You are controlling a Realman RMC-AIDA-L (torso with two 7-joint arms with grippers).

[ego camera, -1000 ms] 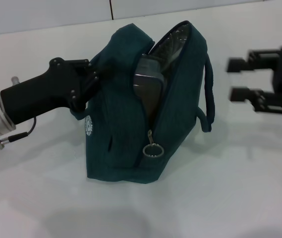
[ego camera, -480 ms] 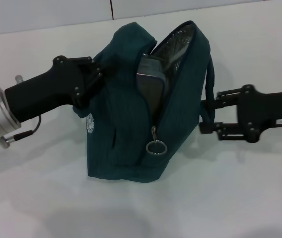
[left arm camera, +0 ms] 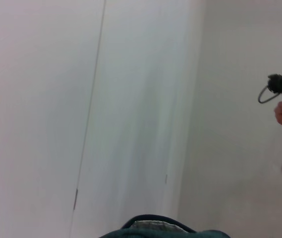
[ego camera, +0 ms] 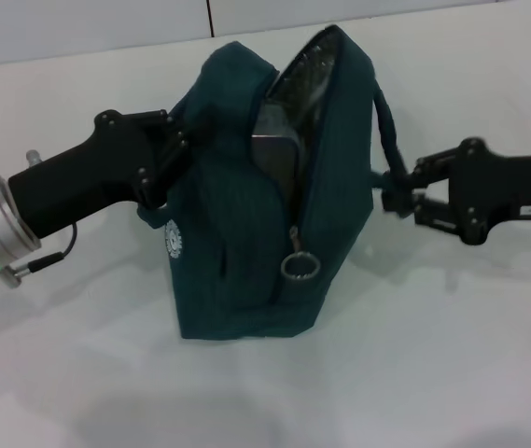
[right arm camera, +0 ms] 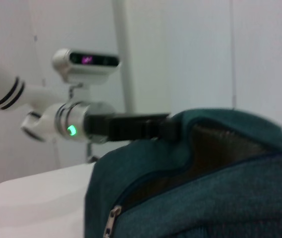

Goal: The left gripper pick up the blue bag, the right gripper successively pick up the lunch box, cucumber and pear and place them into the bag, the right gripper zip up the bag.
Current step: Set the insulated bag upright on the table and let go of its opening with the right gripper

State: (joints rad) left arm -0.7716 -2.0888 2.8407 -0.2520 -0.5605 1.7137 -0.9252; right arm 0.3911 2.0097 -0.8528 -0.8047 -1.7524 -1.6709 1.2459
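The blue bag (ego camera: 246, 224) stands on the white table, its top zip gaping. Its rim also shows in the left wrist view (left arm camera: 160, 230), and its side fills the right wrist view (right arm camera: 205, 198). A dark grey lunch box (ego camera: 279, 159) stands upright inside the opening. My left gripper (ego camera: 167, 159) is shut on the bag's left wall. On the bag's right side, my right gripper (ego camera: 398, 194) is closing on the carry strap (ego camera: 386, 131). The zip's ring pull (ego camera: 300, 266) hangs low on the front. Cucumber and pear are out of view.
The white table (ego camera: 414, 373) spreads in front of and to the right of the bag. A pale wall (ego camera: 88, 28) rises behind the table. My left arm (right arm camera: 126, 126), with a green light on it, shows beyond the bag in the right wrist view.
My right gripper moved in from the right and began closing on the strap. The bag shifted slightly right and now stands more upright.
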